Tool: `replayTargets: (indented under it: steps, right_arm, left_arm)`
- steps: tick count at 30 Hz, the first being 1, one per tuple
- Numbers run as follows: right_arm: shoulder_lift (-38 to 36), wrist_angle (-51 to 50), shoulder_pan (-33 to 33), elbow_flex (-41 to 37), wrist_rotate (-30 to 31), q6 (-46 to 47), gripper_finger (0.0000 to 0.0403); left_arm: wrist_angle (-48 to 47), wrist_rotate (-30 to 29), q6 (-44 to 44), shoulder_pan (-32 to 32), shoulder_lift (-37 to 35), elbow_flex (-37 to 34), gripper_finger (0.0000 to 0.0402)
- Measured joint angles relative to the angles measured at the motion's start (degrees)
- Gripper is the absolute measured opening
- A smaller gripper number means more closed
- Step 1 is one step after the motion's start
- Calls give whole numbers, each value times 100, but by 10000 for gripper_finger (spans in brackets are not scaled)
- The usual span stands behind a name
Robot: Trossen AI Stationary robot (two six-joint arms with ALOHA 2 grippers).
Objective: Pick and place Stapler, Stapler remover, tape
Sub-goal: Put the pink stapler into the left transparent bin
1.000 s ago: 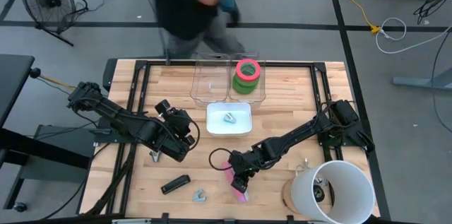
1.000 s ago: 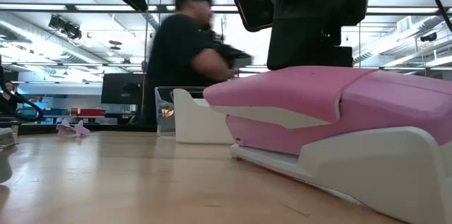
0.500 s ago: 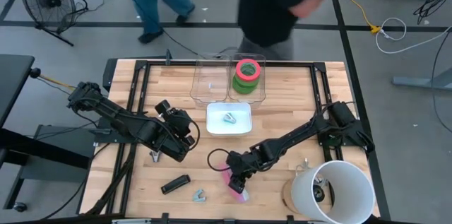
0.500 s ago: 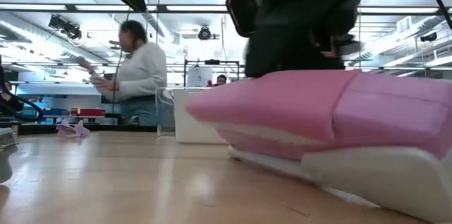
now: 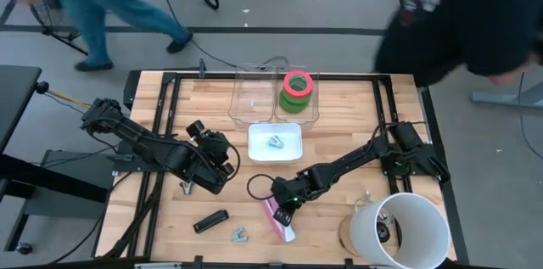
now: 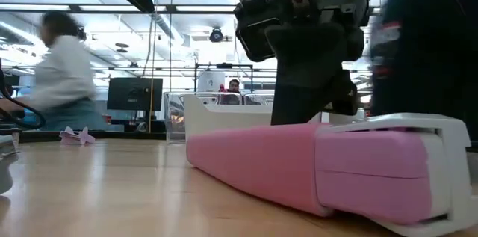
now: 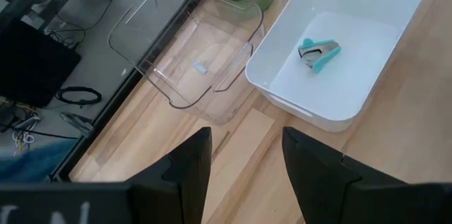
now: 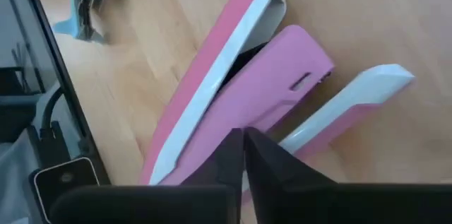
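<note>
A pink and white stapler (image 5: 281,221) lies on its side on the table near the front edge, its arms splayed apart (image 8: 275,83). My right gripper (image 5: 283,204) stands at it from above, fingers shut (image 8: 244,155). In the low view it rises right behind the stapler (image 6: 299,162). My left gripper (image 7: 244,174) is open and holds nothing, over the table's left middle (image 5: 188,186). The tape (image 5: 297,89), a pink-red roll on green, sits stacked in a clear bin. One staple remover (image 7: 319,49) lies in the white tray (image 5: 254,155); another (image 5: 240,235) lies on the table. My right gripper's shut fingertips (image 8: 236,146) are at the stapler's pink middle arm (image 8: 212,139), coming from above. Whether they touch it I cannot tell. The stapler rests on its side on the table, and nothing shows between the fingers.
A black stapler (image 5: 210,220) lies on the table left of the pink one. An empty clear bin (image 5: 253,99) stands beside the tape bin. A white bucket (image 5: 399,231) fills the near right corner. People move about beyond the far edge.
The pink stapler has tipped from upright onto its side and shifted slightly toward the table's left. My right gripper has gone a little toward the left edge with it. People have walked past behind the table.
</note>
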Motion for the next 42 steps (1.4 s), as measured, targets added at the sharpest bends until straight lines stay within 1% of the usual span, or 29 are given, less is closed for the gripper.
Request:
replayTargets:
  steps: [6, 10, 18, 24, 27, 31, 34, 36, 40, 42]
  right_arm:
    - [-410, -107, -126, -44, -375, -41, 28]
    - [-769, -69, -122, -4, -207, -14, 22]
    - [-676, -659, 38, -18, -204, 306, 20]
    - [-663, -612, 64, -7, -247, 423, 29]
    - [-631, -658, 101, -7, -160, 137, 34]
    - [-631, -626, 99, -7, 35, -70, 27]
    - [-631, -543, 101, -4, -219, -428, 21]
    - [-631, -527, 108, -4, -335, -479, 20]
    - [-631, -392, -15, -2, -901, 184, 22]
    - [-631, -350, -33, -2, -840, 304, 27]
  left_arm:
    - [-2, 0, 0, 0, 1, 0, 179]
    - [0, -3, -6, 0, 1, 0, 179]
    - [0, -3, -4, 0, 1, 0, 179]
    - [1, -3, -15, 0, 2, -2, 179]
    - [0, -5, -11, 0, 1, -2, 179]
    - [26, -3, -10, 0, 0, -68, 179]
    - [83, 8, -9, 0, 0, -186, 179]
    - [82, 26, -13, 0, 0, -257, 179]
    - [100, 38, -6, 2, 2, -332, 179]
    - [133, 32, 15, 2, 0, -332, 179]
